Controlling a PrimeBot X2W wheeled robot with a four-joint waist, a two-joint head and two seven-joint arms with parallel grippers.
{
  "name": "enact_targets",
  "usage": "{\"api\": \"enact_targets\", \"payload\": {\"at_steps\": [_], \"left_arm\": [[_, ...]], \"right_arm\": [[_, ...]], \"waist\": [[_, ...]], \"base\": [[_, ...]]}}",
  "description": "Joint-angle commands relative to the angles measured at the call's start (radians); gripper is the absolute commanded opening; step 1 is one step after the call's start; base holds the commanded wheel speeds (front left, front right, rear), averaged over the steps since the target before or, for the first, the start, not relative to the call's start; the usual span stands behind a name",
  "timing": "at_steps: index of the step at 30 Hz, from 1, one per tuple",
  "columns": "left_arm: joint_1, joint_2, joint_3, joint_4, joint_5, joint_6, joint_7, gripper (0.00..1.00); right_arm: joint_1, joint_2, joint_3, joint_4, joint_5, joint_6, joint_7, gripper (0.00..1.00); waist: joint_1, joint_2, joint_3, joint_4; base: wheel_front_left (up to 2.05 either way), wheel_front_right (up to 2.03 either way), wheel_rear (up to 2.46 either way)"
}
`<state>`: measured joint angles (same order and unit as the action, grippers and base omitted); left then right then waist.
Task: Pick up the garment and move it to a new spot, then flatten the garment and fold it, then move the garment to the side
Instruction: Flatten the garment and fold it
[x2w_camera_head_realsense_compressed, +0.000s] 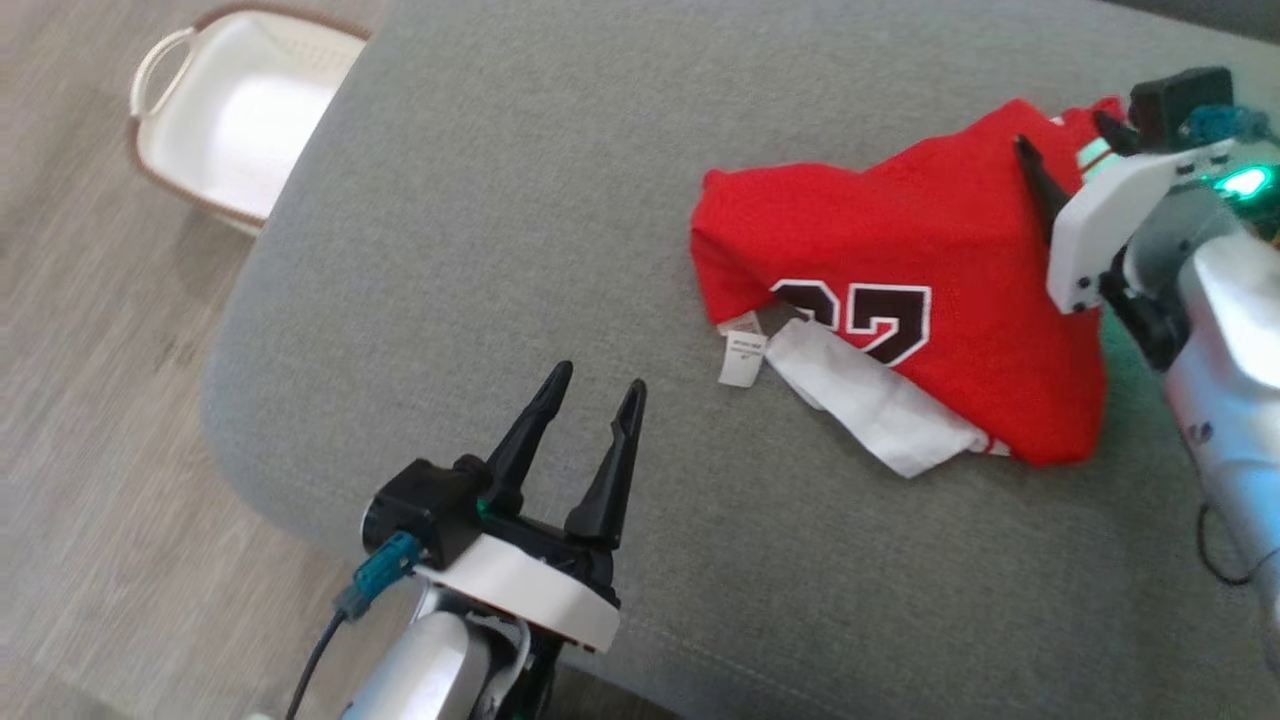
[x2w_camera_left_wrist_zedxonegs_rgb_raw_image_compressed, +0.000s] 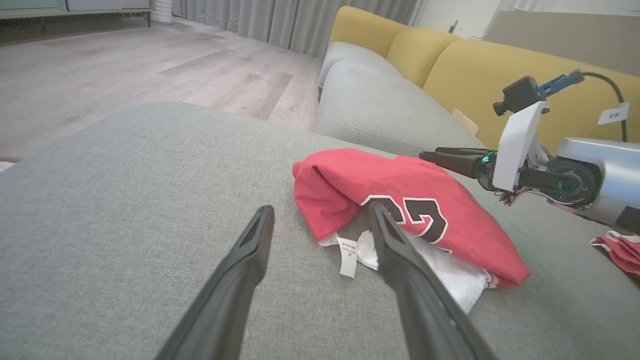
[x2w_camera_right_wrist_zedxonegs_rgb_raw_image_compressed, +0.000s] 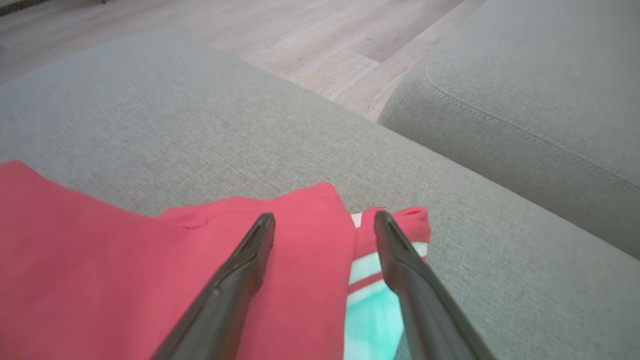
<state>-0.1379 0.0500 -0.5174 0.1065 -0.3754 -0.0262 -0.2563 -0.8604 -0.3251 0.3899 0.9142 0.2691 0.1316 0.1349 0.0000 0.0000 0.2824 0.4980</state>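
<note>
The garment (x2w_camera_head_realsense_compressed: 900, 270) is a red jersey with dark white-edged numerals, lying crumpled on the grey cushion (x2w_camera_head_realsense_compressed: 520, 200) at the right. White lining and a small label stick out at its near edge. In the left wrist view the garment (x2w_camera_left_wrist_zedxonegs_rgb_raw_image_compressed: 400, 200) lies just beyond my fingers. My left gripper (x2w_camera_head_realsense_compressed: 595, 385) stands open over bare cushion, to the left of the jersey and apart from it. My right gripper (x2w_camera_head_realsense_compressed: 1070, 135) hovers open over the jersey's far right part. In the right wrist view its two fingers straddle the red cloth (x2w_camera_right_wrist_zedxonegs_rgb_raw_image_compressed: 300, 260) near a striped trim, with nothing pinched.
A white basket (x2w_camera_head_realsense_compressed: 235, 110) with a brown rim sits on the wooden floor past the cushion's far left corner. A yellow sofa back (x2w_camera_left_wrist_zedxonegs_rgb_raw_image_compressed: 500, 65) and a second grey seat cushion (x2w_camera_left_wrist_zedxonegs_rgb_raw_image_compressed: 380, 105) lie beyond the jersey. Another scrap of red cloth (x2w_camera_left_wrist_zedxonegs_rgb_raw_image_compressed: 620, 247) lies at the right.
</note>
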Motion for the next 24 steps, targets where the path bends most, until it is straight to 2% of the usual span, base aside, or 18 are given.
{"api": "enact_targets", "payload": {"at_steps": [1, 5, 15, 17, 24], "left_arm": [[-0.042, 0.000, 0.020, -0.035, -0.007, 0.007, -0.005, 1.00], [-0.047, 0.000, 0.003, -0.035, -0.023, 0.013, -0.006, 1.00], [-0.058, 0.000, -0.017, -0.030, -0.048, 0.023, -0.006, 1.00], [-0.060, 0.000, -0.017, -0.029, -0.050, 0.024, -0.006, 1.00], [-0.064, 0.000, -0.011, -0.021, -0.056, 0.025, -0.006, 1.00]], "right_arm": [[-0.041, -0.006, 0.027, -0.011, 0.011, -0.001, 0.008, 1.00], [-0.095, -0.035, 0.092, 0.050, 0.028, -0.001, 0.025, 1.00], [-0.163, -0.054, 0.218, 0.132, 0.115, -0.001, 0.074, 1.00], [-0.168, -0.054, 0.240, 0.136, 0.132, -0.001, 0.069, 0.00], [-0.183, -0.059, 0.290, 0.139, 0.193, -0.001, 0.013, 0.00]], "waist": [[0.0000, 0.0000, 0.021, 0.022], [0.0000, 0.0000, 0.036, 0.040], [0.0000, 0.0000, 0.053, 0.056], [0.0000, 0.0000, 0.054, 0.055], [0.0000, 0.0000, 0.045, 0.032]], "base": [[0.00, 0.00, 0.00], [0.00, 0.00, 0.00], [0.00, 0.00, 0.00], [0.00, 0.00, 0.00], [0.00, 0.00, 0.00]]}}
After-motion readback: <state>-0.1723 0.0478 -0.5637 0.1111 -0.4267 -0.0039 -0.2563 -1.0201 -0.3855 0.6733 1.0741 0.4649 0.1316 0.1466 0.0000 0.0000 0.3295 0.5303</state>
